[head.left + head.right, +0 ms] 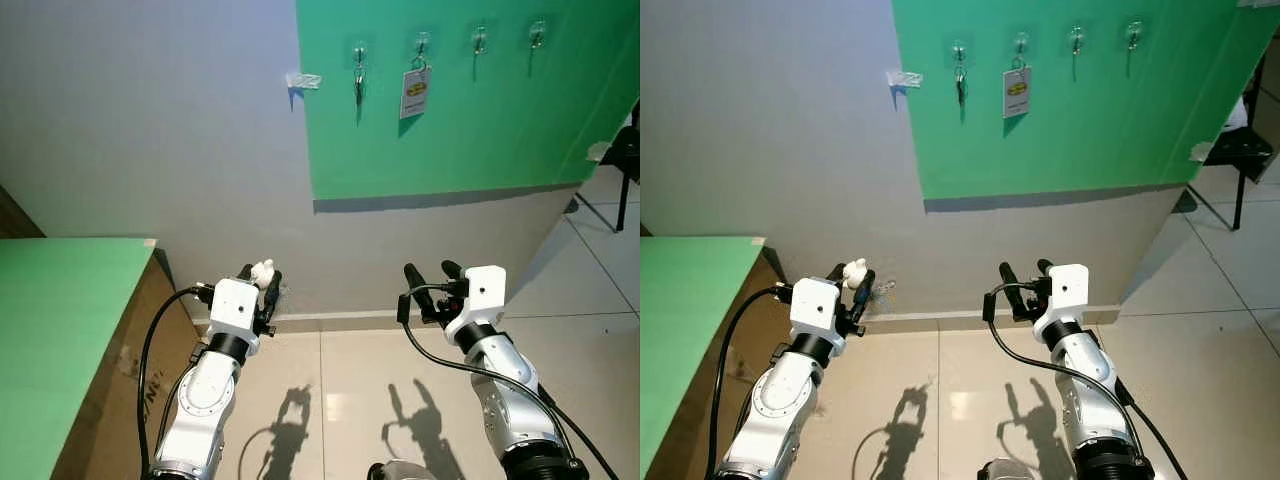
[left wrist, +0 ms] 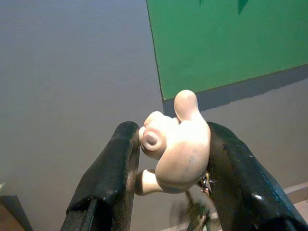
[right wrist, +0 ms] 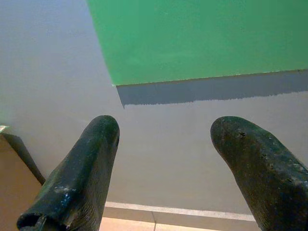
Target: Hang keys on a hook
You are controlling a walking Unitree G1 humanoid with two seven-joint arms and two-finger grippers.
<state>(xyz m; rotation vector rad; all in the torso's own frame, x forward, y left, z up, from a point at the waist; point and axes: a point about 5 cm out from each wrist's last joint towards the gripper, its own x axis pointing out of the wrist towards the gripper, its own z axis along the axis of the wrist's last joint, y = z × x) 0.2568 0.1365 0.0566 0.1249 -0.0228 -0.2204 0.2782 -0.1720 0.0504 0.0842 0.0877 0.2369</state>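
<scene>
Keys (image 2: 204, 185) with cream figurine charm (image 2: 175, 139) clamped between left gripper (image 1: 262, 277) fingers, well below green board (image 1: 480, 130) and its hooks (image 1: 480, 38). Right gripper (image 1: 431, 272) spread wide, holding nothing, likewise below board.

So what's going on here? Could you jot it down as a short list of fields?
Left gripper: shut on a cream figurine keychain, with metal keys hanging beneath it
Right gripper: open, holding nothing
Green wall panel: four clear hooks in a row
First clear hook: holds dark keys
Second clear hook: holds a white tag
Two right-hand clear hooks: free
Stage: keys not yet hung
</scene>
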